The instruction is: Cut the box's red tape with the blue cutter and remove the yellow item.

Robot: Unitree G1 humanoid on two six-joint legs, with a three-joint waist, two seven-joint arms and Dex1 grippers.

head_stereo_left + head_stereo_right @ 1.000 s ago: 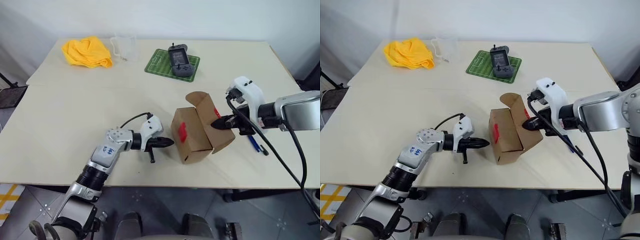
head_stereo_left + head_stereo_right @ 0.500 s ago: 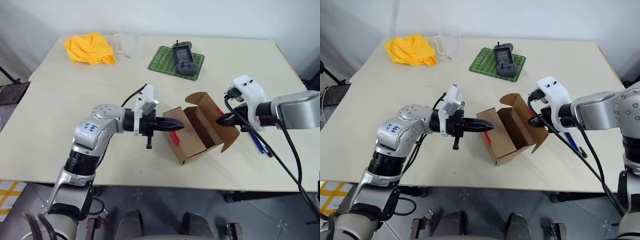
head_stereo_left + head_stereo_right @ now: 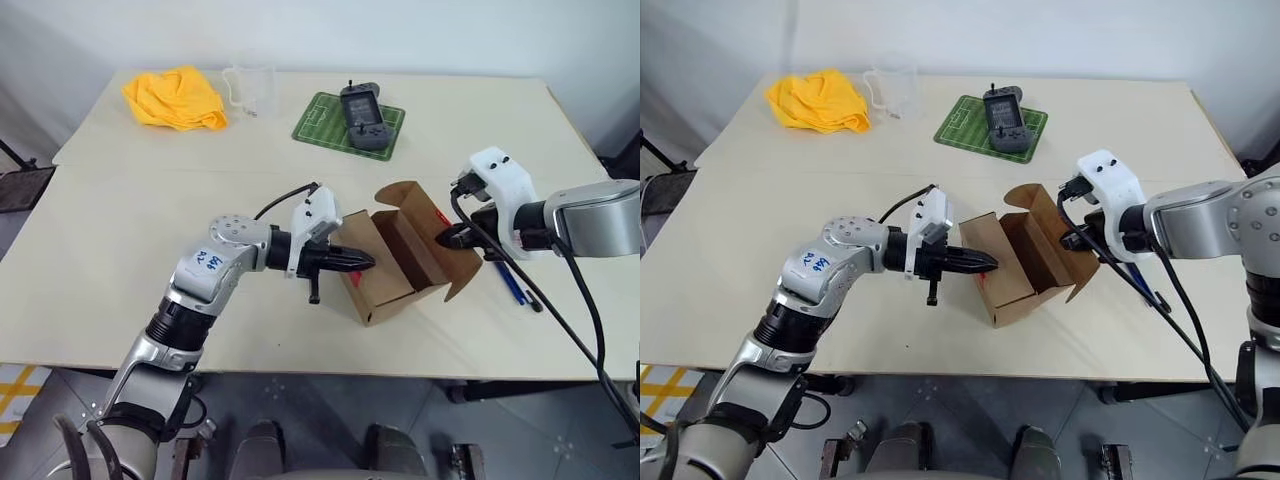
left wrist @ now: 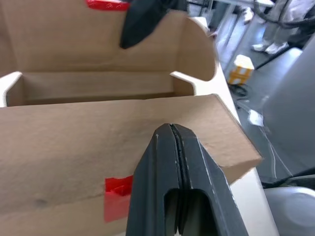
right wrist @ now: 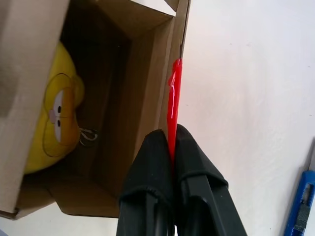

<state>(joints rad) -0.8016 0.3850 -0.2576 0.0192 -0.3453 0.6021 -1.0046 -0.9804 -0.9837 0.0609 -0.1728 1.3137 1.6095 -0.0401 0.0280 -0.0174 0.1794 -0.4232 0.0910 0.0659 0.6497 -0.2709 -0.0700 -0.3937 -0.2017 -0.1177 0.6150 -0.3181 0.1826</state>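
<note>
The brown box lies open near the table's front, its lid flap swung out to the right. My right gripper is shut on that flap's edge, right at a strip of red tape. Inside the box lies the yellow item. My left gripper is shut with nothing in it, its tips against the upper edge of the box's left wall, above another piece of red tape. The blue cutter lies on the table to the right of the box, under the right arm.
At the back of the table lie a yellow cloth, a clear cup and a green mat carrying a dark game controller. The table's front edge runs just below the box.
My left gripper has risen from beside the box's taped face to the top edge of its left wall. The box has tipped back and its opening shows. The right gripper keeps hold of the flap.
</note>
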